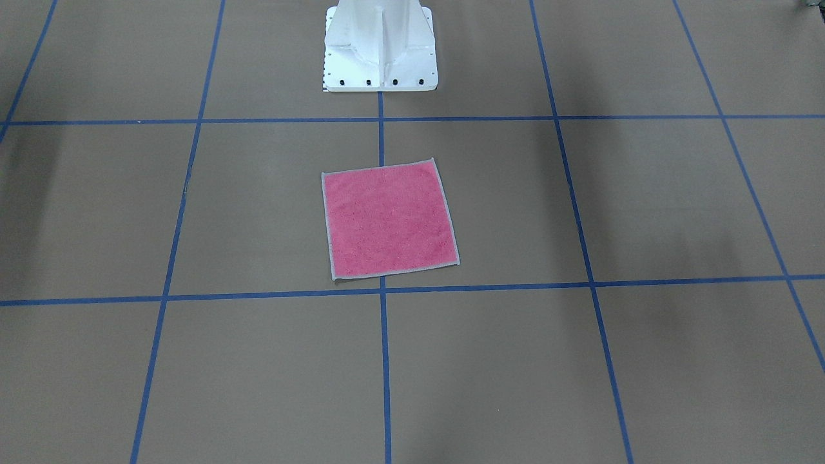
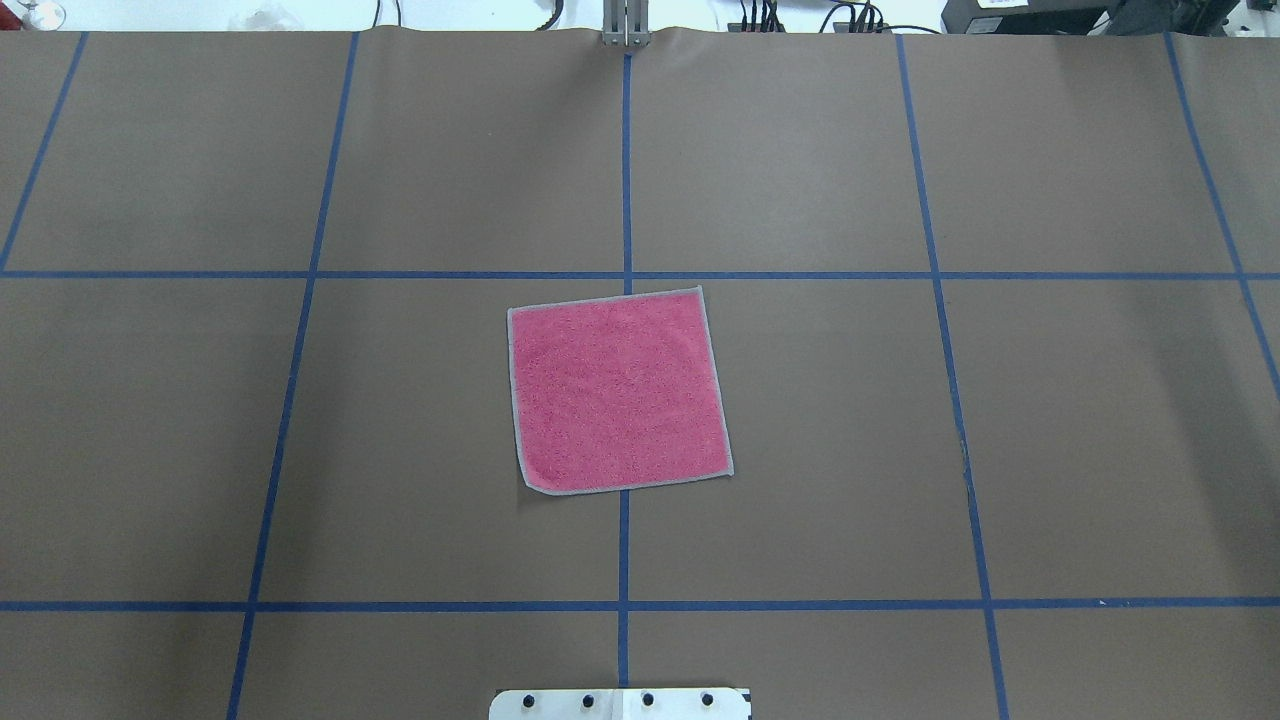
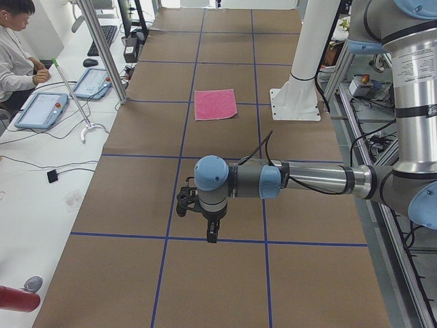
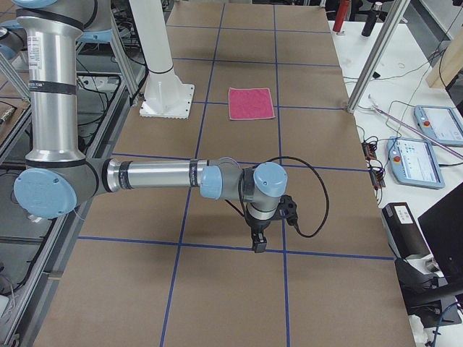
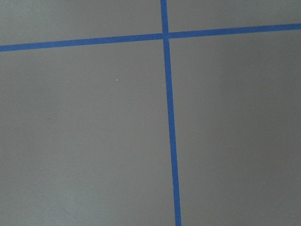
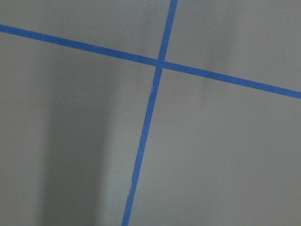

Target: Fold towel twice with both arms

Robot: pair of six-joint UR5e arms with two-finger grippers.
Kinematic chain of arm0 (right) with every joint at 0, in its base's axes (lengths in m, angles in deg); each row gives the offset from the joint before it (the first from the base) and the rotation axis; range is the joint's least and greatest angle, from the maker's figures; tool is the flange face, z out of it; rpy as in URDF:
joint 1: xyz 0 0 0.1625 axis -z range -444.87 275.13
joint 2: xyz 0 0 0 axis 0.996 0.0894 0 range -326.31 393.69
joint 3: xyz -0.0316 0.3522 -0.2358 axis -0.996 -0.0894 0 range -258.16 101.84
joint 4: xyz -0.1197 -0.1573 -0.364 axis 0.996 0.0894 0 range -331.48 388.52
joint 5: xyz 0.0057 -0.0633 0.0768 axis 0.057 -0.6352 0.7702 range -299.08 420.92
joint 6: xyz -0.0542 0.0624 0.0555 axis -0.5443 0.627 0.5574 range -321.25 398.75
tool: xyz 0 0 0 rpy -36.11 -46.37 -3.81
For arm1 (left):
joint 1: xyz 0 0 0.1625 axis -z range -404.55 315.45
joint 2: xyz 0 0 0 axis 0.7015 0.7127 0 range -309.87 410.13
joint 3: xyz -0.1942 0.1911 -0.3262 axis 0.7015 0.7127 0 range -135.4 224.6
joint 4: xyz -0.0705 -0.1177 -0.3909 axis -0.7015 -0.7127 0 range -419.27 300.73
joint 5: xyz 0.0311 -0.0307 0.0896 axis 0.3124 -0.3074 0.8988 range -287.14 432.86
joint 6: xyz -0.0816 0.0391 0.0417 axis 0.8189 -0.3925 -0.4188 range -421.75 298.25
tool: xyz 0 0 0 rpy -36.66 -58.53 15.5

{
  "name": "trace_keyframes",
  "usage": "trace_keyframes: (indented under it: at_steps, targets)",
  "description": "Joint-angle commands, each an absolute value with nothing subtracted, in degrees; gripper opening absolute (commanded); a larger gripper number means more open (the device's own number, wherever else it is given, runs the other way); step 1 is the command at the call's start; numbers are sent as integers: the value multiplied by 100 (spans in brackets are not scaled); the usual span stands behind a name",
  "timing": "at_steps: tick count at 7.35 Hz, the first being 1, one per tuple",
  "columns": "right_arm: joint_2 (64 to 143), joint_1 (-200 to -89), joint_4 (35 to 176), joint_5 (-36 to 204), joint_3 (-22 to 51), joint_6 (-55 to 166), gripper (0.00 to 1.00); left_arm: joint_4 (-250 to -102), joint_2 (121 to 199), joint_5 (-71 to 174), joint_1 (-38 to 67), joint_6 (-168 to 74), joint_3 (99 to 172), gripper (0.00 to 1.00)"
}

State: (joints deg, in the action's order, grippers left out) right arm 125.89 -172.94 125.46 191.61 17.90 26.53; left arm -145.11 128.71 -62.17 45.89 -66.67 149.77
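The brown counter (image 2: 800,450) fills almost every view, ruled into big squares by blue tape lines (image 2: 625,180).

In the view from the robot's left end, the left arm (image 3: 307,179) reaches in from the right edge and lies level across the middle of the frame, its wrist turned down over the counter. In the view from the other end, the right arm (image 4: 152,176) does much the same, coming in from the left edge. The white pedestal (image 1: 380,45) stands at the top centre of the front-facing view.

A person (image 3: 13,55) sits in the upper left corner of the left-end view, beside a side table that carries a tablet-like screen (image 3: 41,109).

The towel (image 2: 618,390) lies flat and unfolded, pink face up, in the centre of the overhead view. It is turned slightly askew, covering part of the middle tape line and sitting just below a cross line. Its grey edging shows all round, and the lower left corner looks a little rounded. In both end views it sits in the upper middle of the frame, well apart from either wrist.

The left fingers (image 3: 213,234) point down just above a tape line at lower centre, and the right fingers (image 4: 258,242) likewise. From these angles I cannot tell whether either pair is spread or pressed together. Both wrist cameras show only bare counter and crossing tape.
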Motion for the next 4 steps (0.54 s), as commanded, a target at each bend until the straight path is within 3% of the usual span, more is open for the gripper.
trace_keyframes:
  at_steps: [1,4]
  targets:
    - [12589,-17294,12546,19161,1799,2653,100,-14514,12871,-6214,4555,-6658,14989,100]
    - [12607,-17294,12546,19144,1808,2644,100,-14514,12871,-6223,4554,-6658,15042,100]
